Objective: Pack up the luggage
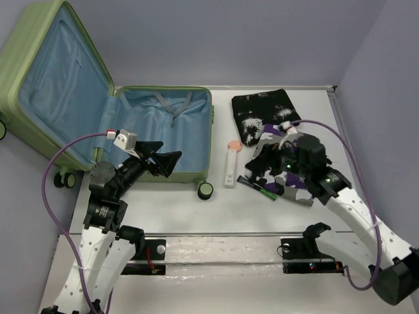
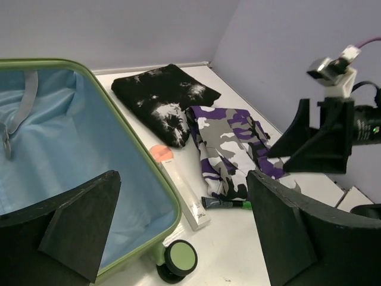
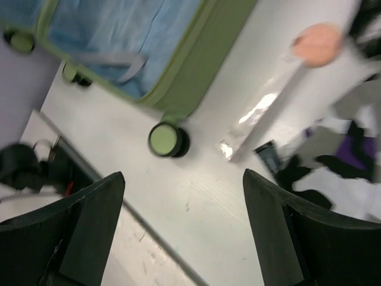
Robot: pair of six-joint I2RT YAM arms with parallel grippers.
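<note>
White table (image 1: 216,209) bears the luggage (image 1: 163,131), lid thrown back ready for packing; left gripper (image 1: 163,156) and right gripper (image 3: 181,179) both gape empty, right over camo garment (image 2: 229,143).

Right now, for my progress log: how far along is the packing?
Done: the luggage lies open, nothing packed inside. In hand: nothing; left gripper and right gripper are open, empty. Left: black-and-white garment, camouflage garment, white tube and dark tube lie on the table.
</note>
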